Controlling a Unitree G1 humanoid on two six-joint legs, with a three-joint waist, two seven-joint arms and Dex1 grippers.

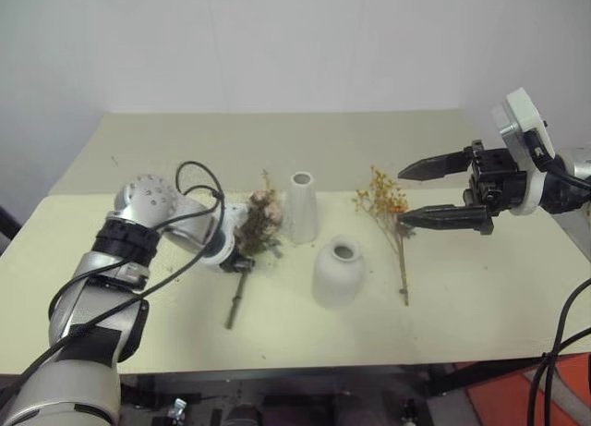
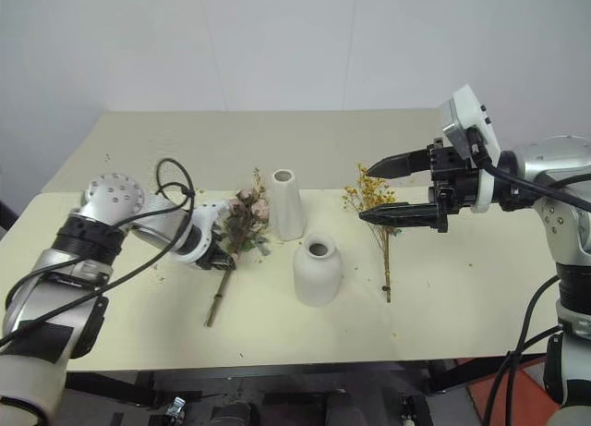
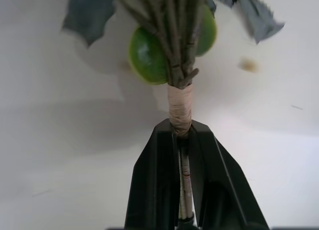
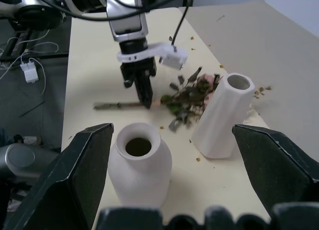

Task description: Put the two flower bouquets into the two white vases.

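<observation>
On the table's left, the left gripper (image 4: pixel 144 93) is pinching the rose bouquet's (image 1: pixel 256 225) taped stem. The right gripper (image 2: pixel 399 188) is hovering wide open above the yellow spray (image 2: pixel 377 204). Lifting carelessly risks swinging the bouquet's leaves into the tall vase (image 1: pixel 300 207) just beside it.

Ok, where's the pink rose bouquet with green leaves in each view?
Left eye: pink rose bouquet, left of the tall white ceramic vase.
Right eye: same, left of centre.
Left wrist: taped stem between the left gripper fingers.
Right wrist: centre, beside the tall vase.
Shared landmark: tall vase.
</observation>
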